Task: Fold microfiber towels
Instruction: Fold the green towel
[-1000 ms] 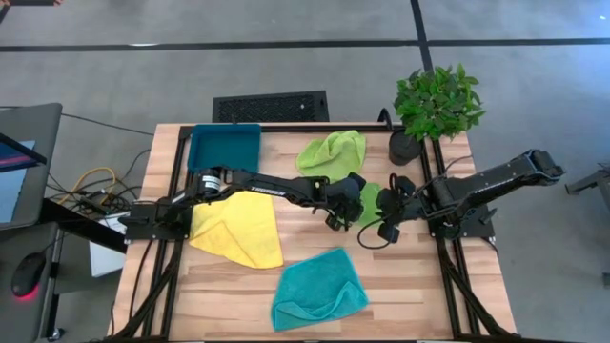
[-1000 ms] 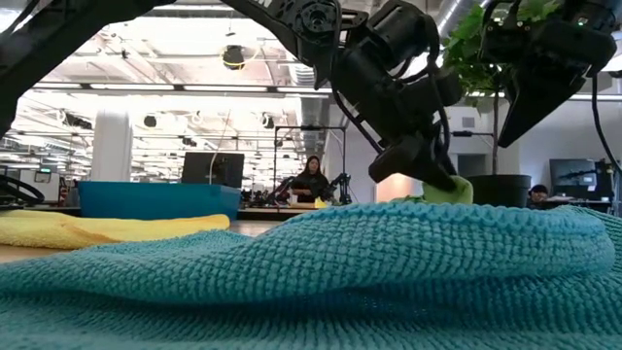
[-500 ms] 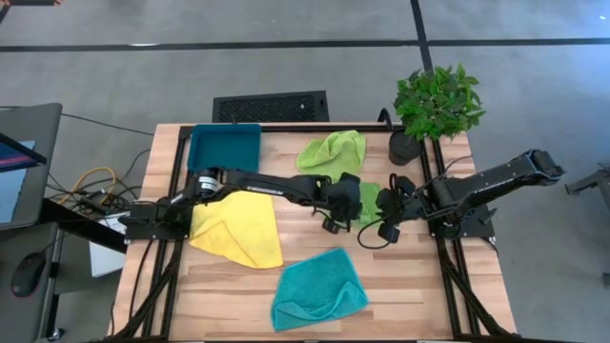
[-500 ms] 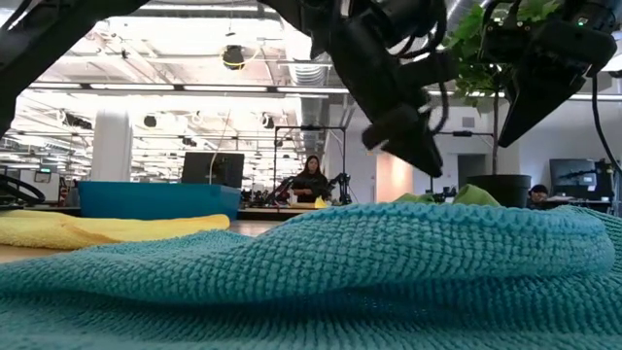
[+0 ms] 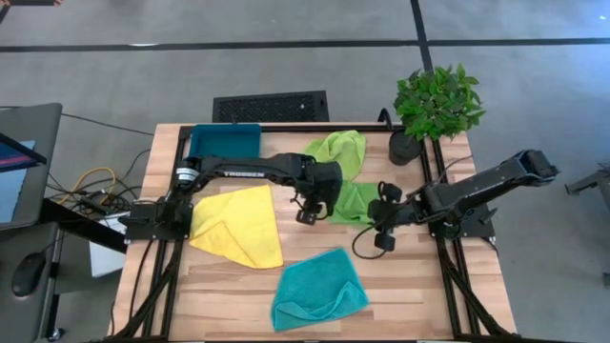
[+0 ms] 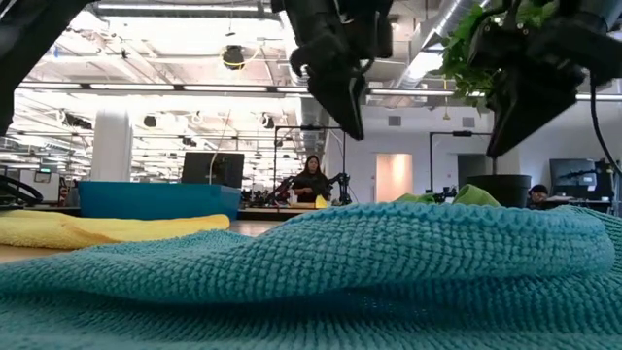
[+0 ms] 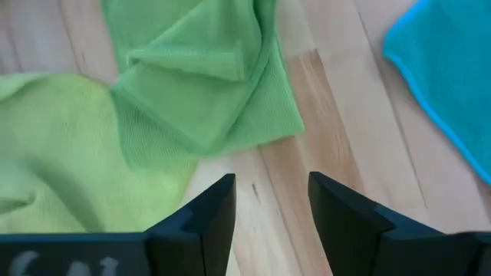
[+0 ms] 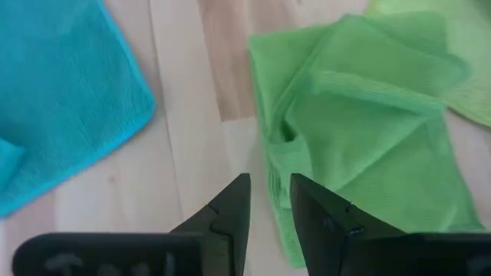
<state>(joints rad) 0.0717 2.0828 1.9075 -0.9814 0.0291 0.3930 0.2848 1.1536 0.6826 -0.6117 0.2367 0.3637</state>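
Hovering just beside the folded green towel [image 5: 355, 202] at mid-table, the left gripper [image 5: 304, 211] has its fingers spread and empty. The right gripper [image 5: 379, 233], on the towel's other side, stands partly parted, holding nothing. Yellow towel [image 5: 238, 225] and teal towel [image 5: 317, 289] lie nearer the front.

Bare counter [image 5: 400, 286] lies along the near edge to either side of the teal towel [image 5: 319, 291], and in a strip between the yellow towel [image 5: 238, 224] and the folded green towel [image 5: 355, 202]. The left gripper [image 5: 307, 207] and right gripper [image 5: 378, 227] flank that folded towel, both raised off the surface. The potted plant [image 5: 434, 110] blocks the far right corner; the dark-teal tray [image 5: 225, 140] occupies the far left.
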